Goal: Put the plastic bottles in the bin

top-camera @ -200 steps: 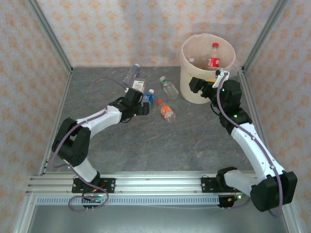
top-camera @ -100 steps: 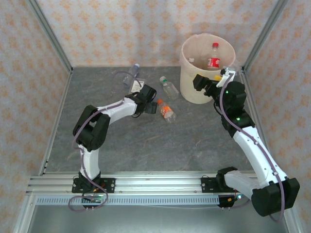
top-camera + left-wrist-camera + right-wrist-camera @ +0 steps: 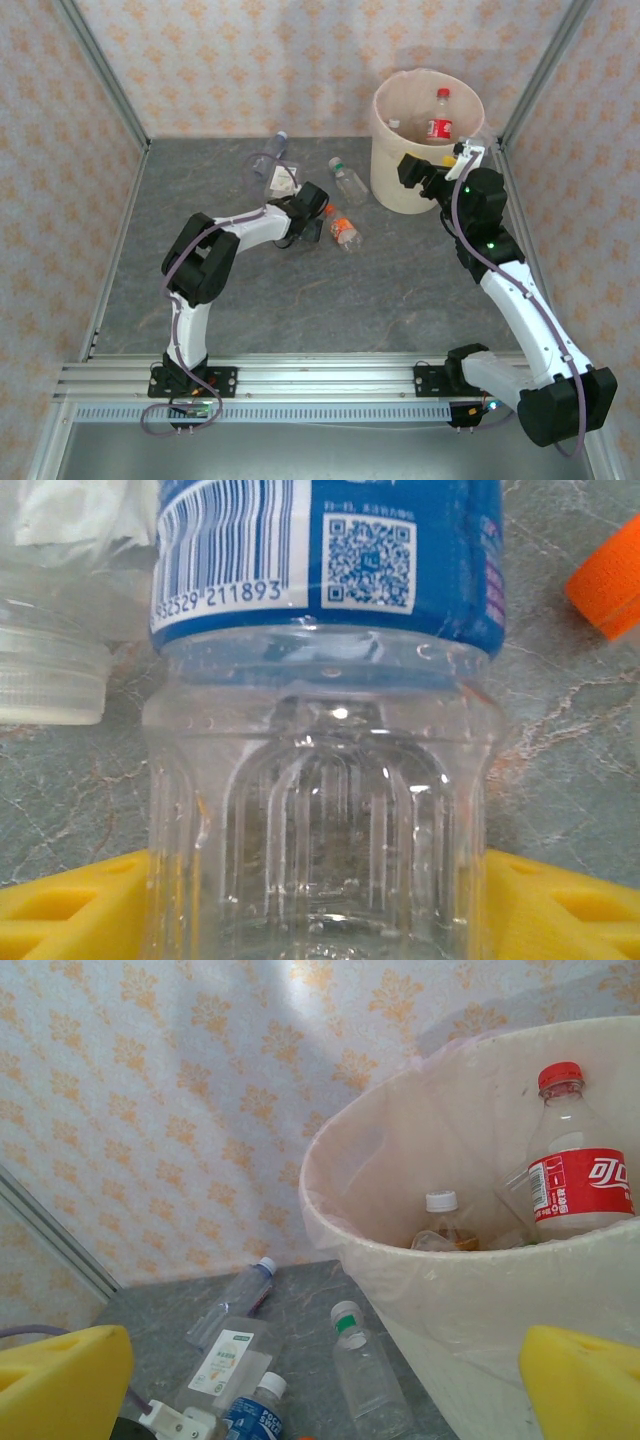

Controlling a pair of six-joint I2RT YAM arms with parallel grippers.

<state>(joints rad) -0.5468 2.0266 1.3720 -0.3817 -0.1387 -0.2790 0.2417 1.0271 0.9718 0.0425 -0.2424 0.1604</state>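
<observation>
Blue-label bottle [image 3: 322, 570] sits between the left fingers [image 3: 314, 208], near the middle of the worktop [image 3: 300, 300] and towards its far edge. In the left wrist view a yellow pad [image 3: 70, 905] stands on each side of its clear ribbed base, still closing in, so I judge the bottle to be not yet held. It is about to be gripped low down, near its bottom end.

The right fingers [image 3: 418, 172] are spread wide with nothing between them. They hang against the near wall of the bin [image 3: 392, 185], which stands in the far right corner. A red-label bottle [image 3: 575, 1175] and a white-cap bottle [image 3: 443, 1222] already lie inside the bin.

An orange-cap bottle [image 3: 343, 230] lies just beside the blue-label one. A green-cap bottle [image 3: 348, 180] lies between it and the bin.

Several things could go wrong from here:

- **Slipping:** the thin ribbed plastic may buckle under the pads. Because the grip will be at one end, a quick swing could lever the bottle loose.
- **Knocking a neighbour:** a low lift could send the orange-cap bottle rolling away.
- **Blocked path:** the right arm stands on the way to the bin, so a direct sweep risks a collision between the two arms.
- **Missing the bin:** if the release comes short of the rim, the bottle could strike the rim or snag the thin liner and drop back onto the worktop.
</observation>
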